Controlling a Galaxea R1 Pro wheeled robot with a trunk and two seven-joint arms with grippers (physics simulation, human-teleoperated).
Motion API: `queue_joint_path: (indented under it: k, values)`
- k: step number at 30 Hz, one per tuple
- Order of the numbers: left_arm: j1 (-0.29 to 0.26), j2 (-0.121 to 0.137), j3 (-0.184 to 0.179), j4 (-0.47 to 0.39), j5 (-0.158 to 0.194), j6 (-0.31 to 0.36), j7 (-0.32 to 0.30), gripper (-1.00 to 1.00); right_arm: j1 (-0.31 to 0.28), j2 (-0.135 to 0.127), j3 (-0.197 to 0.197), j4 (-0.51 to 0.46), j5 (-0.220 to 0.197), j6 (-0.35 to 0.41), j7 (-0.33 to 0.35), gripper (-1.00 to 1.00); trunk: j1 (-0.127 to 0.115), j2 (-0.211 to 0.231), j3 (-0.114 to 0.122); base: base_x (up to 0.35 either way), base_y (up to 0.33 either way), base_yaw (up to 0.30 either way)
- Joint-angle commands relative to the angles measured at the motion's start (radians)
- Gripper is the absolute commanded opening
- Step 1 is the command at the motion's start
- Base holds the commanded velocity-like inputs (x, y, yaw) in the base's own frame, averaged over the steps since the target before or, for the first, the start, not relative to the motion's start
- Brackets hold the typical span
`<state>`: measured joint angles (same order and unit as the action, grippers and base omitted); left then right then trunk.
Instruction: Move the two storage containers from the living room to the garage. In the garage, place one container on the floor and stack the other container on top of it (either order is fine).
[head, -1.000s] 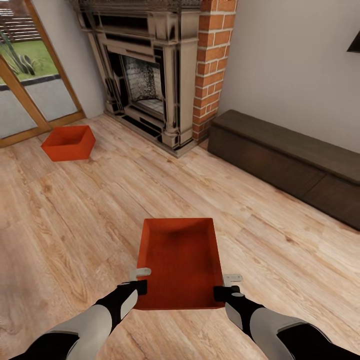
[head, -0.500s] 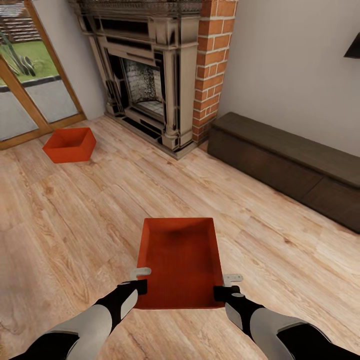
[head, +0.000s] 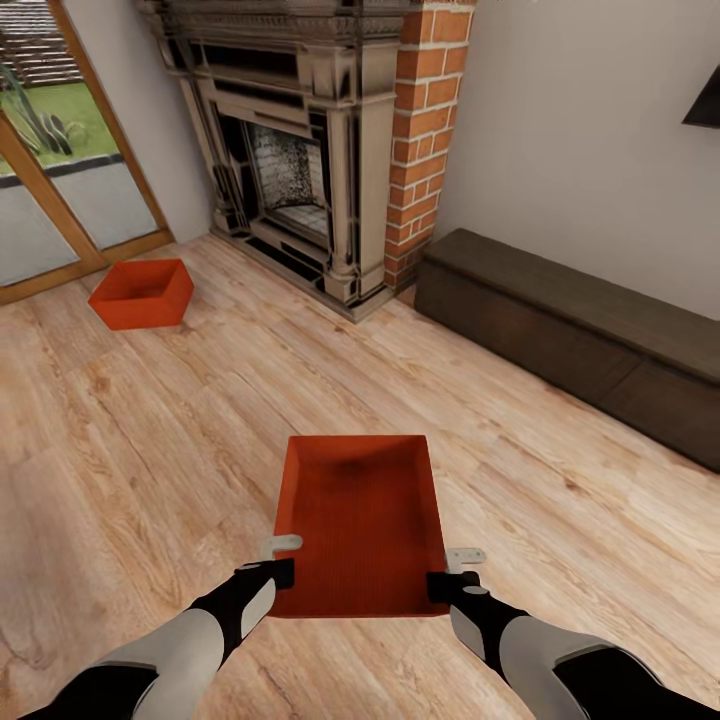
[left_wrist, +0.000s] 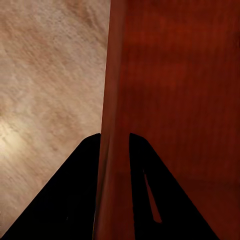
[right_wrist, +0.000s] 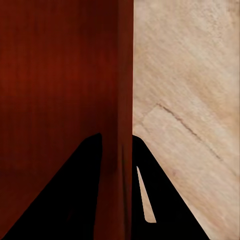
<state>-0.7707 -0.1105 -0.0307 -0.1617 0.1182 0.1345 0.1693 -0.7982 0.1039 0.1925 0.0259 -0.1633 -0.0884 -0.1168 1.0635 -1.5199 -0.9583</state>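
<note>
Left gripper (left_wrist: 114, 150): its two dark fingers straddle the thin left side wall of the near bin (head: 362, 520), one inside and one outside, clamped on it. Right gripper (right_wrist: 117, 150): closed the same way on the opposite wall. In the head view the left gripper (head: 283, 562) and right gripper (head: 452, 570) grasp the bin's near corners, and the bin is held low in front of the robot over the wood plank floor (head: 150, 470). The fingertips are largely hidden by the walls in the head view; the wrist views show the pinch edge-on but cut off the rest of the bin. The second bin (head: 141, 295) rests on the floor well apart, near the glass door (head: 60, 190) and to the left of the brick fireplace (head: 330, 150). A long dark cabinet (head: 570, 330) runs along the right wall, cut off at the frame edge.
</note>
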Motion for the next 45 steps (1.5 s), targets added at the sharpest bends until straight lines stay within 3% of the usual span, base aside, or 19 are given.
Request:
queue_joint_path:
  k: [1, 45]
  values:
    - [0.0, 0.003, 0.002, -0.002, -0.006, 0.007, 0.037, -1.0, -0.001, -0.001, 0.005, 0.003, -0.021, -0.008, -0.006, -1.0, -0.004, 0.007, 0.003, 0.0, 0.0, 0.0]
    - [0.0, 0.003, 0.002, 0.001, -0.006, 0.007, 0.036, -1.0, -0.002, -0.001, 0.001, 0.003, -0.022, -0.007, -0.015, -1.0, -0.173, 0.315, 0.141, 0.0, 0.0, 0.0]
